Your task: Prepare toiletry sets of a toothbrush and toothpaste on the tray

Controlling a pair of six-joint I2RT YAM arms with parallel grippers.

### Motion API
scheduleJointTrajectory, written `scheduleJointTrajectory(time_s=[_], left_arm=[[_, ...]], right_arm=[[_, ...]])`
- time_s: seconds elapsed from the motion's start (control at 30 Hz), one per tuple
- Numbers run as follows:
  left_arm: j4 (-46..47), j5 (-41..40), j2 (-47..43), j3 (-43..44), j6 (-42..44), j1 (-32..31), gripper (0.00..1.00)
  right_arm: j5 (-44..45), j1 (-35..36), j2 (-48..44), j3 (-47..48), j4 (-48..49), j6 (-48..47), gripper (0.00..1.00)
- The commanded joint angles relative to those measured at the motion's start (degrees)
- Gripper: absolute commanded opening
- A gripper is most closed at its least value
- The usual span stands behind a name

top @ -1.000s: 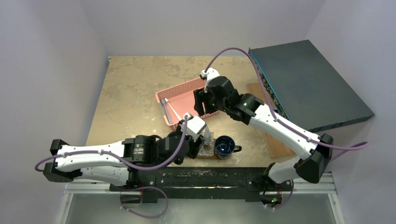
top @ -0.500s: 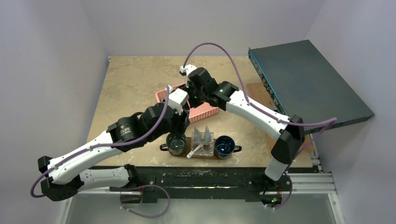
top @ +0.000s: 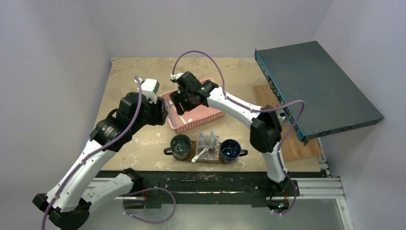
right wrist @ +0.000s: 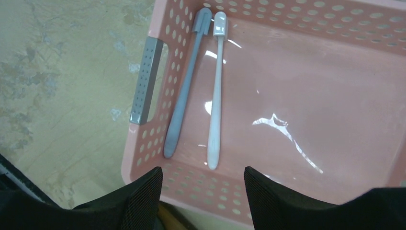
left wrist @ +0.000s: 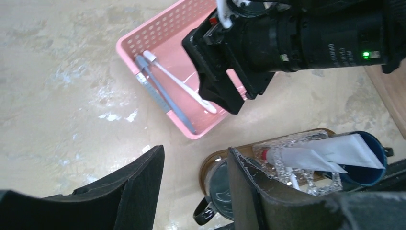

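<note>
Thin white plastic toothbrush (right wrist: 215, 91) lies flat in the pink perforated plastic basket (right wrist: 143, 158), just beside a grey toothbrush (right wrist: 186, 86) along the wall; right tool (right wrist: 203, 179) hovers wide and empty above, left tool (left wrist: 194, 187) part-open and empty, so risk is pinching both brushes or snagging the wall.

Right fingers (right wrist: 141, 201) over basket (right wrist: 191, 189)

A thin white toothbrush (right wrist: 215, 91) lies flat in the pink basket (right wrist: 335, 28), upper middle of my right wrist view, just beside a grey toothbrush (right wrist: 184, 86). Low centre overhead, my dark oval tray (top: 213, 160) carries two pale tubes (top: 202, 139) standing and another white toothbrush (top: 200, 154), slanted.
</note>
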Motion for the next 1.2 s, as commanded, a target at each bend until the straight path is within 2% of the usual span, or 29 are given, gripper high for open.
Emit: scheduleJointTrajectory(time_s=[0.0, 0.2, 0.33, 0.53, 1.17], left_arm=[[2.44, 5.51, -1.61, -3.72, 1.74, 7.08, 0.49], [3.24, 7.07, -4.02, -4.6, 3.45, 11.56, 0.49], [2.38, 6.39, -5.22, -3.71, 5.54, 12.09, 0.49], [6.32, 6.97, -8.02, -9.24, 4.67, 12.94, 0.49], [6.86, 9.44, -10.48, -9.93, 4.48, 13.29, 0.48]], right_arm=[[-0.27, -0.28, 2.96, 6.04, -1.55, -1.03, 0.66], [-0.22, -0.28, 8.56, 10.75, -1.88, -0.62, 0.66], [-0.11, -0.28, 11.78, 13.41, -1.72, -0.12, 0.66], [-0.27, -0.11, 15.81, 15.86, -1.02, 1.28, 0.66], [0.81, 1.29, 24.15, 21.58, -0.47, 3.6, 0.64]])
